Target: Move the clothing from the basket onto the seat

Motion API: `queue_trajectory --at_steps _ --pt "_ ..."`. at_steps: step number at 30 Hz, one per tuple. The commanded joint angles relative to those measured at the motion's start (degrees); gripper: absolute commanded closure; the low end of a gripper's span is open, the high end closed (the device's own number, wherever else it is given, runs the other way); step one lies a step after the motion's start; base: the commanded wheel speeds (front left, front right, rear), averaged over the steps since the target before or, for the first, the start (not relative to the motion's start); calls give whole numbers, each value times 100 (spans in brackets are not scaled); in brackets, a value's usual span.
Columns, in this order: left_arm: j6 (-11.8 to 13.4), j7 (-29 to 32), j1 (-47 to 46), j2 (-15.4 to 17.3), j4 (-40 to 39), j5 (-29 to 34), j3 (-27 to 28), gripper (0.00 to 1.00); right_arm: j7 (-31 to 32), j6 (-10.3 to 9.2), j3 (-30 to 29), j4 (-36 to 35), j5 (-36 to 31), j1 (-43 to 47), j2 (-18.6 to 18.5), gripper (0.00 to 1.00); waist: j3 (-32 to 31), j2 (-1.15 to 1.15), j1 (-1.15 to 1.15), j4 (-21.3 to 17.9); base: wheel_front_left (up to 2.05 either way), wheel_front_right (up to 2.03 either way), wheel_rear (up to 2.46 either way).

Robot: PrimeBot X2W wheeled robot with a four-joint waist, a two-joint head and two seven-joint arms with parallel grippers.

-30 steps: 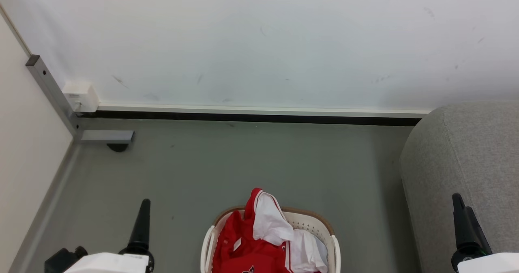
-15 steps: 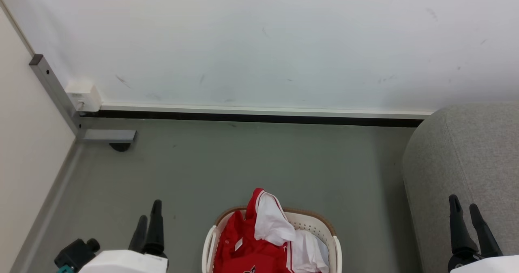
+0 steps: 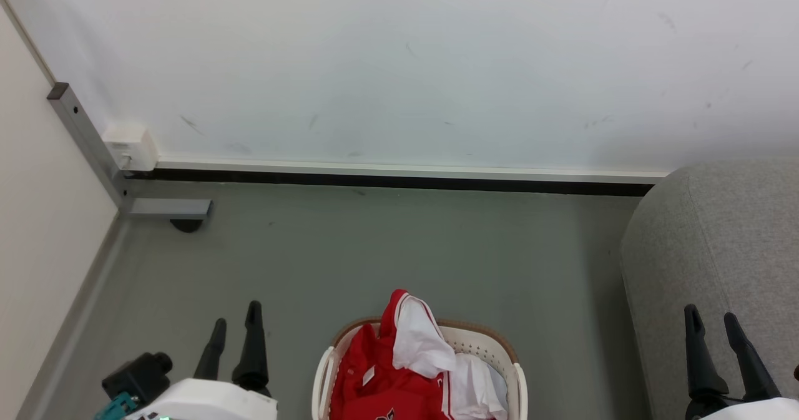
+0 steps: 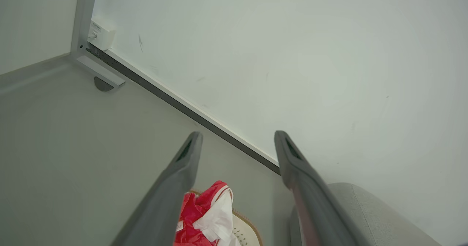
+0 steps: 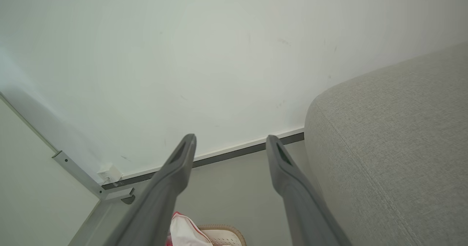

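Left gripper (image 3: 236, 315) has edged toward the basket (image 3: 517, 385) — it and right gripper (image 3: 710, 314) gape empty; head view looks down on clothing (image 3: 374, 382) inside.

white wall (image 3: 399, 64) | grey floor (image 3: 387, 251) | metal post (image 3: 88, 142) | white box (image 3: 129, 147)

Both hands low and forward, fingers parted, nothing held.
The left hand (image 3: 236, 314) rises from its white forearm (image 3: 206, 404) at the lower left, dark fingers spread; the right hand (image 3: 710, 312) matches it at the lower right, equally wide and empty.
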Motion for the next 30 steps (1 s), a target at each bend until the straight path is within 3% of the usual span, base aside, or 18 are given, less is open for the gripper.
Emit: queue_trajectory --at_steps 1,11,30 --pt "20 -50 -102 47 -81 255 -14 0 -71 -6 4 -29 -173 19 -66 0 1 0 0 2 0 0 0" --pt "74 -205 -87 136 -155 1215 -216 0 -225 -7 32 92 -780 40 -123 0 7 0 0 13 0 0 0" --pt "279 -465 -51 345 -63 2371 -530 0 -485 -9 -28 346 -1581 88 -124 0 -18 0 0 40 0 0 0"
